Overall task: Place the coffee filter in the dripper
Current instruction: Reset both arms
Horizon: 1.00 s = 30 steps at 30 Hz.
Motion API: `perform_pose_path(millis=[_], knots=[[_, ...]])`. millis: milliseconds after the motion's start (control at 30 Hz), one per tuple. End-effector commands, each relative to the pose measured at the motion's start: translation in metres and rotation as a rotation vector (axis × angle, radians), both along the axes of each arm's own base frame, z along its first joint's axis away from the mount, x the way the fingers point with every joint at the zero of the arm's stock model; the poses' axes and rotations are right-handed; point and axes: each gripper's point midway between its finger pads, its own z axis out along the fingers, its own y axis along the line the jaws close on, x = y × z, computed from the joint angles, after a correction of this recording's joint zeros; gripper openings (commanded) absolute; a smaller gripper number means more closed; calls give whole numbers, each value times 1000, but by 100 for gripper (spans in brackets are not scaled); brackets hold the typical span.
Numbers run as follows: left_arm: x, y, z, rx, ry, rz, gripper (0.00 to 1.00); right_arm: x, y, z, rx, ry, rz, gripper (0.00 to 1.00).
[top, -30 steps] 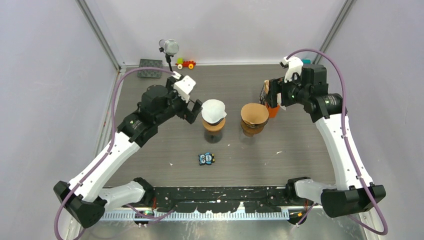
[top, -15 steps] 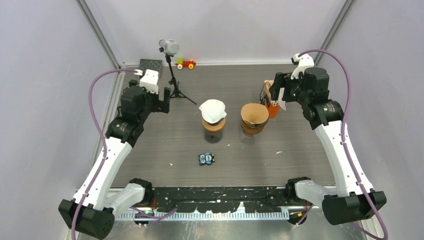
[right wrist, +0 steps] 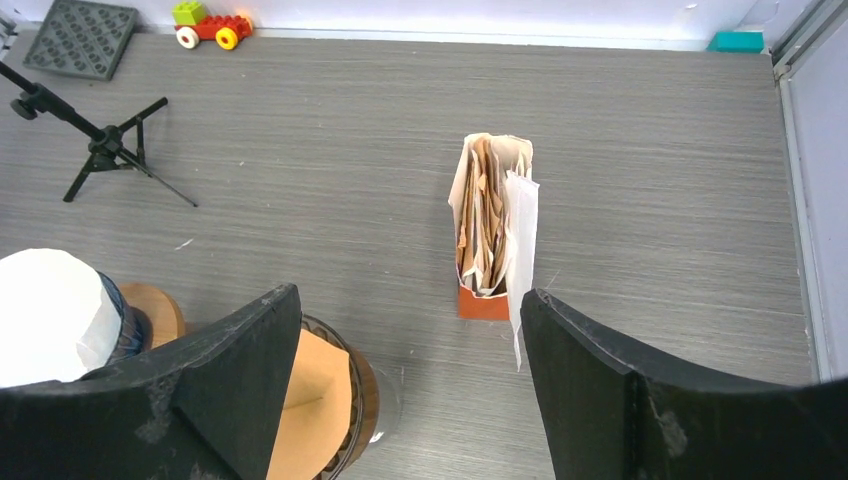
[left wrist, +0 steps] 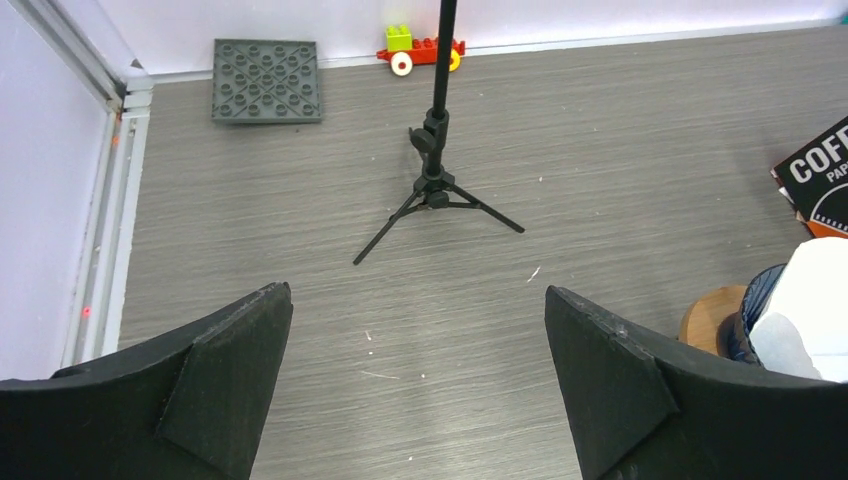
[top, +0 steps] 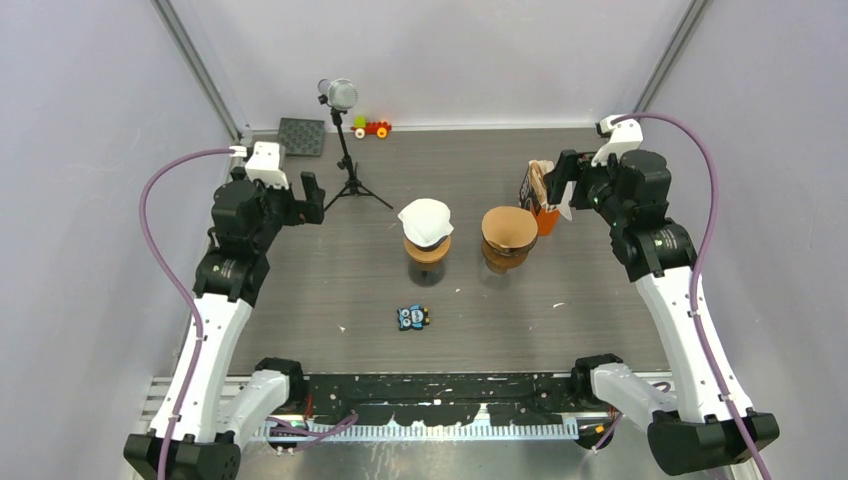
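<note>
Both tools stand wide apart and hold nothing; the left tool (left wrist: 415, 310) hangs over the bare desk (left wrist: 620, 130) near the microphone stand (left wrist: 436, 150), and the right tool (right wrist: 410, 300) hangs above the box of filters (right wrist: 492, 225); the white filter (top: 426, 220) lies on top of the left dripper (top: 428, 252) and the brown filter (top: 509, 228) sits in the right dripper (top: 506, 258), so the task looks almost done; if one more filter is wanted, I think the right tool should go straight down over the box, pinch only one paper at its upper edge and lift slowly, so that the neighbours do not come along; the white filter seems to cap its dripper more than to sit in it, so a soft push at its centre may help; how deep it sits I cannot tell, because the paper covers the cone; in the left wrist view this dripper and the box are cut off at the edge.
</note>
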Motion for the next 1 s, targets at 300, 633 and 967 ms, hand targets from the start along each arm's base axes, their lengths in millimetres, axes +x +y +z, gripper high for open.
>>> perform_pose_path(millis=[300, 633, 967], knots=[[-8, -28, 12, -40, -36, -184, 100, 3, -9, 1, -38, -81, -28, 85], [-9, -22, 3, -14, -32, -174, 100, 3, -7, -1, -47, -95, -10, 85], [-5, -25, -2, -11, -16, -194, 100, 2, -7, -2, -53, -97, -6, 85]])
